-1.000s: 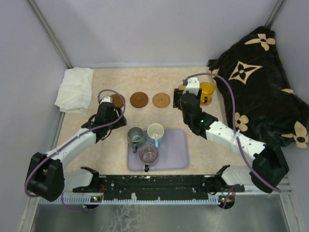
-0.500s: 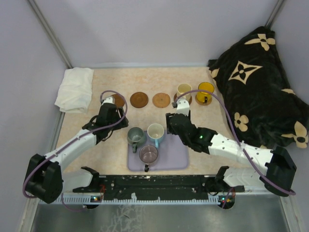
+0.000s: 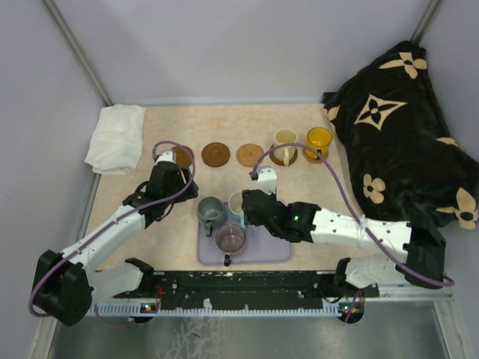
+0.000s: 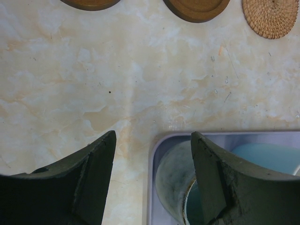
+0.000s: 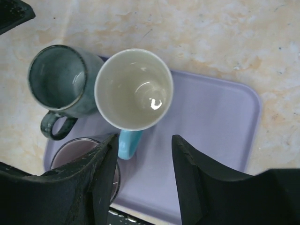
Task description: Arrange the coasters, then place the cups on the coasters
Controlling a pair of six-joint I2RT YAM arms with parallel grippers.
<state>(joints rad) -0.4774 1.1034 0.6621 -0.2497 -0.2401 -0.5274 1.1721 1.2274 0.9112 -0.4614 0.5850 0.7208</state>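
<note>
Three cups stand on the lavender tray (image 3: 273,243): a grey-green cup (image 3: 209,209), a white cup with a blue handle (image 5: 133,89) and a purplish cup (image 3: 230,239). My right gripper (image 5: 144,140) hangs open above the tray, the white cup just ahead of its fingertips and the blue handle by its left finger. My left gripper (image 4: 152,138) is open over the table at the tray's left corner, its right finger beside the grey-green cup (image 4: 176,178). At the back, three bare coasters (image 3: 216,155) lie in a row. Further right, a cream cup (image 3: 285,138) and a yellow cup (image 3: 318,140) each sit on a coaster.
A folded white cloth (image 3: 116,138) lies at the back left. A black blanket with tan flowers (image 3: 397,127) fills the right side. Grey walls close off the back and the sides. A black rail (image 3: 239,288) runs along the near edge.
My right gripper has drawn away from the cream cup, left standing on its coaster, and swung down-left over the tray; its jaws have narrowed somewhat. The left arm has barely shifted.
</note>
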